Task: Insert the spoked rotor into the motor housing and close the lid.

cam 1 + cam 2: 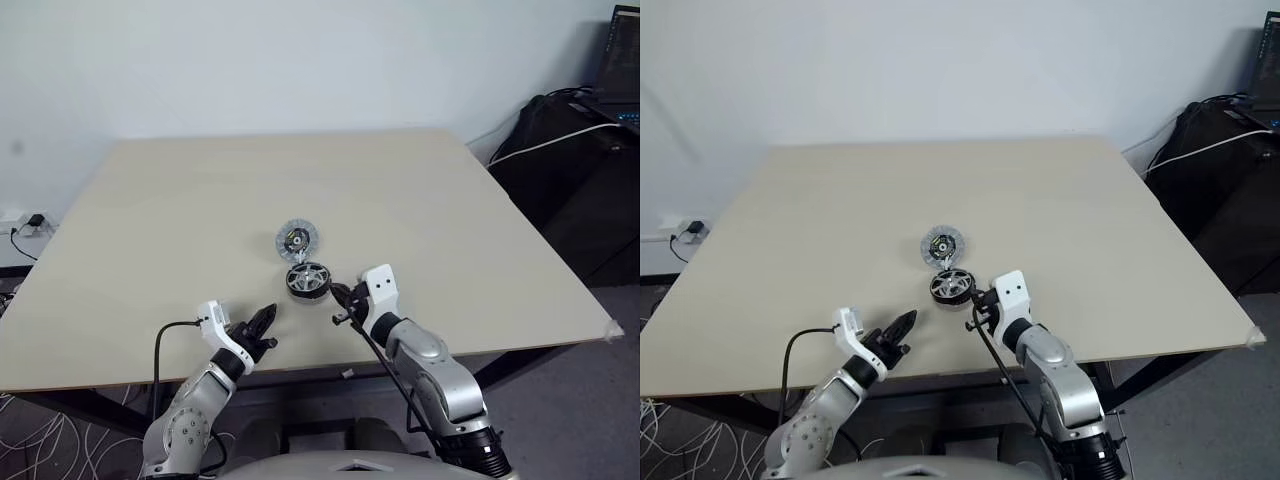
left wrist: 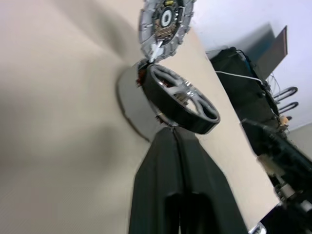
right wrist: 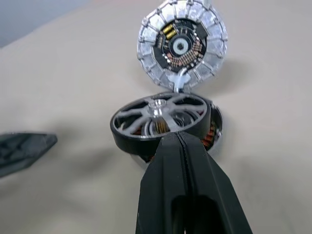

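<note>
- The spoked rotor [image 3: 161, 117] sits on top of the motor housing [image 3: 212, 132], near the front middle of the tabletop [image 1: 150, 220]. It looks a bit tilted, and copper coils peek out under it on one side.
- The lid [image 3: 181, 45] stands steeply tilted just behind the two, with its dark middle facing me. Its edge touches or almost touches them; I cannot tell which.
- The right gripper [image 1: 343, 297] is just beside the rotor and housing. Its jaws are pressed shut with nothing between them, and the tips are right at the housing's near edge.
- The left gripper [image 1: 264, 322] is lower and off to the left, apart from the parts. Its jaws are pressed shut too, and they hold nothing.
- A black bag [image 1: 560, 150] sits past the far right corner of the tabletop.
</note>
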Available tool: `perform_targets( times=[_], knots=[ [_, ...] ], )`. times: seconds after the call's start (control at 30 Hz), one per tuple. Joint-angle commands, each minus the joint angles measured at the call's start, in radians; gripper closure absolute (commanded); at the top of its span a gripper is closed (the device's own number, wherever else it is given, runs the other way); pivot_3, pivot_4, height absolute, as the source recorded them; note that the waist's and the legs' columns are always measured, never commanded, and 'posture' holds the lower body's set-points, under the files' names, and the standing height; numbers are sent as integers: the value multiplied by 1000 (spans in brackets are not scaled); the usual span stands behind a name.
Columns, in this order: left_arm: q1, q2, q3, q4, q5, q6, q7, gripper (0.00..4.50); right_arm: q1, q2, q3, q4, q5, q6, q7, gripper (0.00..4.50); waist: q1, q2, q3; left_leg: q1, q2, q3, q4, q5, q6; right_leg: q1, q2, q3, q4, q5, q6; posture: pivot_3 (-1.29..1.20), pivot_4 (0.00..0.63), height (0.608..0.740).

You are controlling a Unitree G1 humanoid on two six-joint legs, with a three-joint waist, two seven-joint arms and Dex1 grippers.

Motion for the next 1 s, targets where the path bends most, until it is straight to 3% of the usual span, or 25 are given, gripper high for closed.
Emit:
perform_targets(
  times=[0.03, 0.13, 0.27, 1.0],
  knots=[
    [6, -10, -13, -42, 105, -151, -14, 4459, -21, 11, 0, -10, 17, -16, 8, 4500, 0, 0, 0, 0, 0, 0, 0, 0, 0, 0, 0, 0, 0, 0, 0, 0, 0, 740],
    [14, -3, -59, -6, 270, -331, -18, 4459, -30, 19, 1, -9, 35, -15, 23, 4500, 1, 1, 0, 0, 0, 0, 0, 0, 0, 0, 0, 0, 0, 0, 0, 0, 0, 740],
    [22, 1, -98, 48, 368, -418, -18, 4459, -44, 10, 18, -9, 43, 51, 34, 4500, 1, 2, 0, 0, 0, 0, 0, 0, 0, 0, 0, 0, 0, 0, 0, 0, 0, 740],
    [12, -17, -94, 67, 342, -399, -45, 4459, -163, 21, 40, 124, 37, 121, 19, 4500, 0, 2, 1, 0, 0, 0, 0, 0, 1, 0, 0, 0, 0, 1, 0, 0, 0, 740]
  ],
)
